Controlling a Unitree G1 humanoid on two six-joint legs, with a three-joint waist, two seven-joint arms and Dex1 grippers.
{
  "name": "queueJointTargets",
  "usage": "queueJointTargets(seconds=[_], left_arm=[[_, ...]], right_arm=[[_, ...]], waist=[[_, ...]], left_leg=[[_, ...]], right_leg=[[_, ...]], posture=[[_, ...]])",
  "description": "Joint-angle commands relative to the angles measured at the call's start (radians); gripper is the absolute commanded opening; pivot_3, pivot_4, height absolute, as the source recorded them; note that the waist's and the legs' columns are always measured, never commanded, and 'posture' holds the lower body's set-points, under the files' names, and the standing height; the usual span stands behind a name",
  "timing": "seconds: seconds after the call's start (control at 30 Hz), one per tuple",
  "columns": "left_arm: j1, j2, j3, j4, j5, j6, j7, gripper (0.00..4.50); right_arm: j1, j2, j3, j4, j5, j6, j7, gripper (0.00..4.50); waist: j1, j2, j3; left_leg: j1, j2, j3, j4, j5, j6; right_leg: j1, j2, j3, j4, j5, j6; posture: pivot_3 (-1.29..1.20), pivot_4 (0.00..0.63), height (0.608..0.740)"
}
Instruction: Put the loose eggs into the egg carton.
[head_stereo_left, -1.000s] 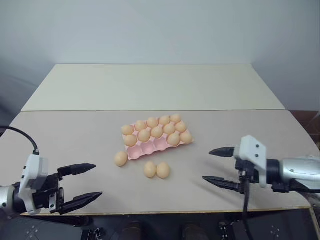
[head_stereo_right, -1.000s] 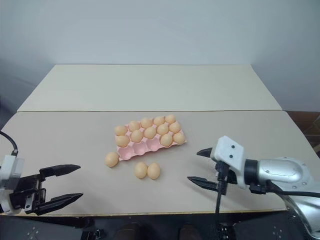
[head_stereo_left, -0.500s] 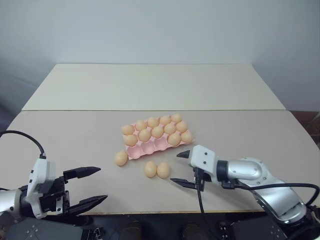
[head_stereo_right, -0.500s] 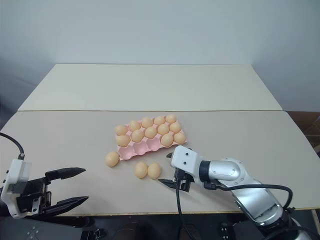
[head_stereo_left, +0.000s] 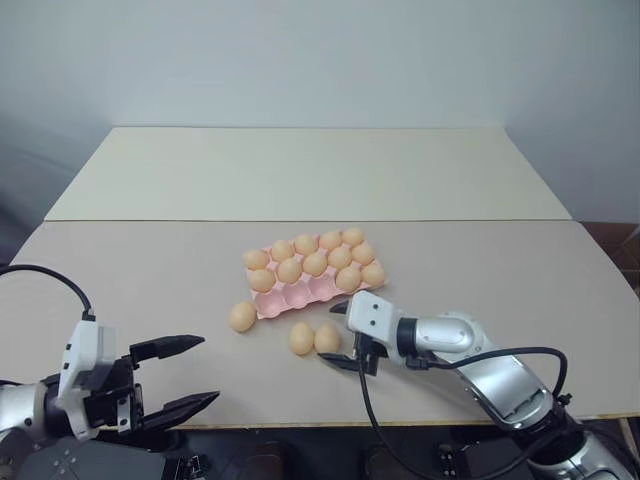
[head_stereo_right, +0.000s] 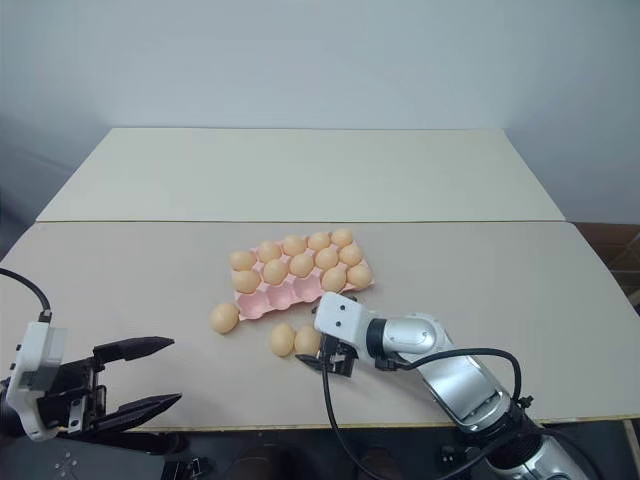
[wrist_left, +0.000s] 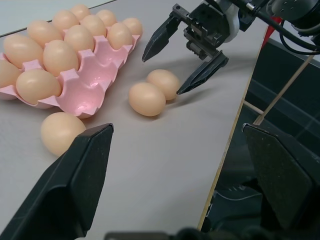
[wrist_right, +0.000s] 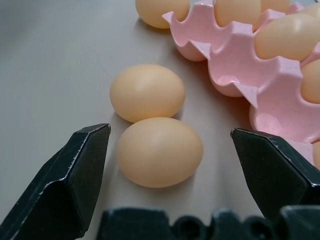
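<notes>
Both arms: silver-grey rounded forearm shells, white boxy wrist blocks, black joint rings. Left tool and right tool: two black tapered fingers each. Black cable loops off each wrist.

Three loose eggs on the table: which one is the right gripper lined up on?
The right-hand egg of the touching pair. It lies just ahead of the open right gripper; the third egg sits apart.

A beige table made of two boards, a seam between them. Behind it a plain pale wall. A black cable loops above the tabletop's left side.
</notes>
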Motion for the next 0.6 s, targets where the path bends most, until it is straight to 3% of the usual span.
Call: queueJointTargets(seconds=[0.03,0.27,0.37,0.47,0.6], left_arm=[[0.002,-0.003,0.009,-0.021,-0.003,-0.014,0.003,4.5],[0.002,-0.01,0.006,-0.021,0.002,-0.014,0.014,4.5],[0.001,-0.014,0.005,-0.02,0.006,-0.016,0.018,4.5],[-0.002,-0.019,0.002,-0.017,0.009,-0.017,0.023,4.5],[-0.009,-0.019,0.0,-0.013,0.01,-0.017,0.028,4.5]], right_arm=[[-0.011,0.01,0.003,0.005,-0.016,-0.035,0.011,4.46],[0.003,0.017,0.005,0.032,-0.032,-0.042,0.032,4.46],[0.01,0.027,-0.007,0.032,-0.026,-0.038,0.029,3.87],[0.016,0.019,0.0,0.032,-0.044,-0.045,0.034,2.86],[0.029,0.006,-0.009,0.025,-0.055,-0.049,0.039,2.69]], waist=[[0.0,0.0,0.0],[0.0,0.0,0.0],[0.0,0.0,0.0],[0.0,0.0,0.0],[0.0,0.0,0.0]], left_leg=[[0.0,0.0,0.0,0.0,0.0,0.0],[0.0,0.0,0.0,0.0,0.0,0.0],[0.0,0.0,0.0,0.0,0.0,0.0],[0.0,0.0,0.0,0.0,0.0,0.0],[0.0,0.0,0.0,0.0,0.0,0.0]], right_leg=[[0.0,0.0,0.0,0.0,0.0,0.0],[0.0,0.0,0.0,0.0,0.0,0.0],[0.0,0.0,0.0,0.0,0.0,0.0],[0.0,0.0,0.0,0.0,0.0,0.0],[0.0,0.0,0.0,0.0,0.0,0.0]], posture=[[0.0,0.15,0.74],[0.0,0.15,0.74],[0.0,0.15,0.74],[0.0,0.15,0.74],[0.0,0.15,0.74]])
